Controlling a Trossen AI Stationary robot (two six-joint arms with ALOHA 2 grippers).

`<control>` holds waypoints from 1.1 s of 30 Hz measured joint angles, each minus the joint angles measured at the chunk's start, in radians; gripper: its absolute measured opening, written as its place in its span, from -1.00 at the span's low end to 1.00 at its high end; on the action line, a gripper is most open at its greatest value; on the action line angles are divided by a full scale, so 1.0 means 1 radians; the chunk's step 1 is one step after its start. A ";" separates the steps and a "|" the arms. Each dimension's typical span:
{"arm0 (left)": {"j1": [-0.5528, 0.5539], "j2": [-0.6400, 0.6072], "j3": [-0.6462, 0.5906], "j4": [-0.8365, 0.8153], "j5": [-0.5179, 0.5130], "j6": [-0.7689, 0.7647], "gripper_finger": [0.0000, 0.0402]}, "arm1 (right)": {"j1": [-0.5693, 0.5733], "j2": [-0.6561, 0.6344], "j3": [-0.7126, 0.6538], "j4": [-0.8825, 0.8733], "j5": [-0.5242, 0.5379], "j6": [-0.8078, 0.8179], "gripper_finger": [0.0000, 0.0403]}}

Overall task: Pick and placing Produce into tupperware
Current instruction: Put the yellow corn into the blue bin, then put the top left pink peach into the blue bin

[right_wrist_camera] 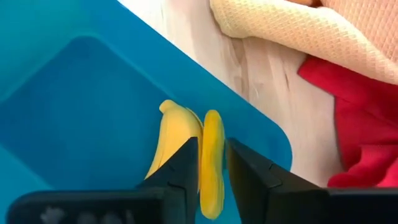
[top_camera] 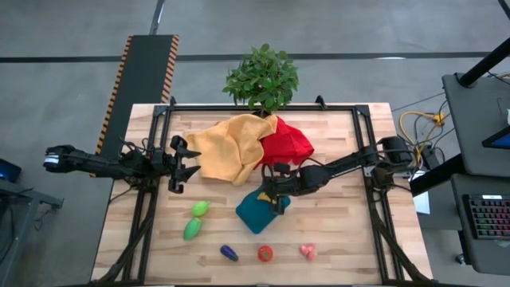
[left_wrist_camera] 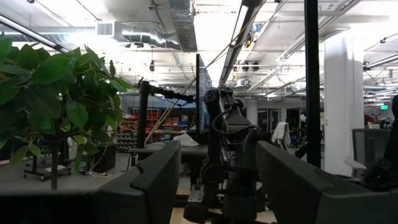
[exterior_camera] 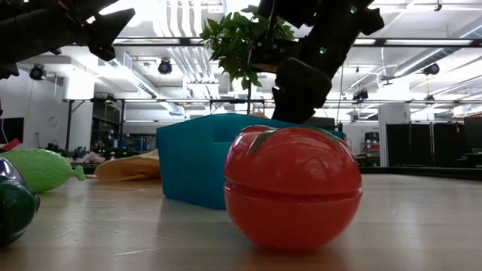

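The teal tupperware [top_camera: 253, 214] sits at the table's middle, and also shows in the low view [exterior_camera: 192, 162]. My right gripper [top_camera: 276, 196] [right_wrist_camera: 213, 171] hangs over its far right corner, shut on a small orange-yellow piece [right_wrist_camera: 211, 149]. The yellow banana [right_wrist_camera: 175, 132] lies right beside that piece, inside the tupperware. On the wood lie two green pieces [top_camera: 199, 209] [top_camera: 192, 229], the purple eggplant [top_camera: 229, 253], the red tomato [top_camera: 265, 253] [exterior_camera: 290, 188] and the pink-red berry [top_camera: 307, 252]. My left gripper [top_camera: 182, 163] [left_wrist_camera: 217, 180] waits open at the table's left edge. My right gripper pinches the orange-yellow piece [right_wrist_camera: 212, 163] between its two fingers [right_wrist_camera: 185, 167], coming from above with the fingers pointing down into the tupperware. The piece runs along the gap between them. Whether its lower end rests on the tupperware floor, I cannot tell.
A yellow cloth [top_camera: 227, 147] and a red cloth [top_camera: 288, 143] lie crumpled at the far middle, just beyond the tupperware. A potted plant [top_camera: 263, 78] stands at the far edge. Black frame rails [top_camera: 151, 207] run along the left and right sides.
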 joint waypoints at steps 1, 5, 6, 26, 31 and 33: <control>0.000 0.000 0.000 0.000 0.000 0.000 -0.03 | 0.000 0.000 0.000 -0.006 0.000 0.002 -0.59; 0.000 0.000 0.000 0.000 0.000 0.000 -0.03 | 0.000 -0.008 0.000 -0.023 0.000 0.025 -0.45; 0.000 0.000 0.000 0.000 0.000 0.000 -0.03 | 0.000 -0.015 0.002 -0.040 -0.001 0.027 -0.42; 0.000 0.005 0.000 -0.005 0.000 0.000 -0.03 | 0.431 -0.369 0.018 -0.217 0.084 0.167 -0.40; 0.000 0.009 0.000 0.000 0.000 0.000 -0.03 | 0.563 -0.375 0.009 -0.212 0.090 0.260 -0.43; 0.000 0.009 0.000 0.000 0.000 0.000 -0.03 | 0.603 -0.361 0.004 -0.212 0.104 0.296 -0.43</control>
